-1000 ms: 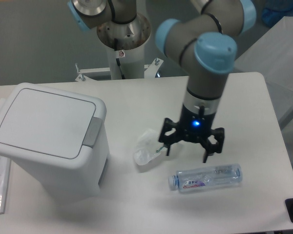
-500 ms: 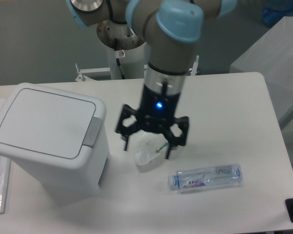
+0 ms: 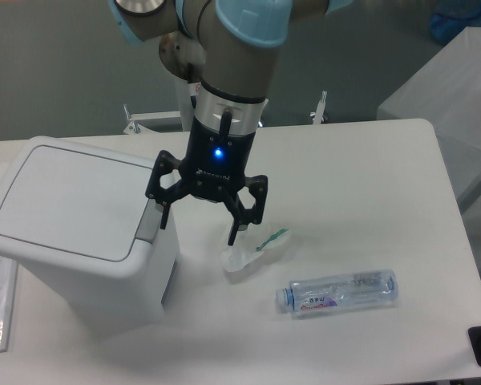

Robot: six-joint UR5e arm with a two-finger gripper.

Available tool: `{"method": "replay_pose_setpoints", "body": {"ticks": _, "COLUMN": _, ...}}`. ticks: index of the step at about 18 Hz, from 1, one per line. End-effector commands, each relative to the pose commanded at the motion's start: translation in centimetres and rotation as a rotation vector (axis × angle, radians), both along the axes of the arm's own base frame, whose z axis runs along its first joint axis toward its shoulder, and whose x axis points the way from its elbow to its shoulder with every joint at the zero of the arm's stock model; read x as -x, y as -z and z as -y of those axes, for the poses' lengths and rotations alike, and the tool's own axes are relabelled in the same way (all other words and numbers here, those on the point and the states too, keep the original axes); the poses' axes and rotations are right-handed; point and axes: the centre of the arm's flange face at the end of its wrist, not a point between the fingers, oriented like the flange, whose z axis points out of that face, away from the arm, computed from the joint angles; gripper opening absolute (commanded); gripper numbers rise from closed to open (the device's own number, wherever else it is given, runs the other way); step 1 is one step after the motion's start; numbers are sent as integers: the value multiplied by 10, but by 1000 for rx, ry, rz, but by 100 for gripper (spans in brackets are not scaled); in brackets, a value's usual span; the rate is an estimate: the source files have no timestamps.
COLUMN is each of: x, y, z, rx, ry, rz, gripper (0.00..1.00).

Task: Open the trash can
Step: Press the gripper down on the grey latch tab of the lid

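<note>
The fixed camera view shows the gripper (image 3: 199, 219) with its fingers spread wide and nothing held between them, hanging just right of the trash can (image 3: 80, 233). A miss is the main risk judged from here: the grey push-button (image 3: 151, 217) is a narrow strip at the right edge of the lid (image 3: 74, 200), and a finger brought down a little too far left would land on the flat lid and only press it shut, while one too far right would slide down the side wall. A push with a sideways component could also shove the light bin across the table (image 3: 361, 160) instead of releasing the catch. The crumpled wrapper (image 3: 252, 250) lying under the right finger could be snagged and dragged. The trash can stands at the left of the table, lid closed, its button facing right; the left finger (image 3: 163, 210) is seen at or just over the button, though contact cannot be confirmed. A plastic bottle (image 3: 338, 292) lies nearer and to the right, well apart.
</note>
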Motion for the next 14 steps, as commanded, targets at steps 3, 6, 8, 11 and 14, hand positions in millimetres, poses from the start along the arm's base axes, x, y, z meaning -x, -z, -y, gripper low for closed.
{"method": "replay_pose_setpoints", "body": {"ticks": 3, "x": -3, "y": 8, "z": 1, "rx": 9, "ry": 2, "rz": 10, "gripper": 100}}
{"method": "replay_pose_setpoints", "body": {"ticks": 6, "x": -3, "y": 10, "z": 2, "rx": 13, "ry": 2, "rz": 13, "gripper": 100}}
{"method": "replay_pose_setpoints", "body": {"ticks": 8, "x": -4, "y": 10, "z": 1, "rx": 13, "ry": 3, "rz": 13, "gripper": 100}}
{"method": "replay_pose_setpoints", "body": {"ticks": 11, "x": -4, "y": 11, "z": 1, "rx": 14, "ry": 3, "rz": 15, "gripper": 100}}
{"method": "replay_pose_setpoints", "body": {"ticks": 14, "x": -5, "y": 13, "z": 1, "rx": 15, "ry": 6, "rz": 15, "gripper": 100}}
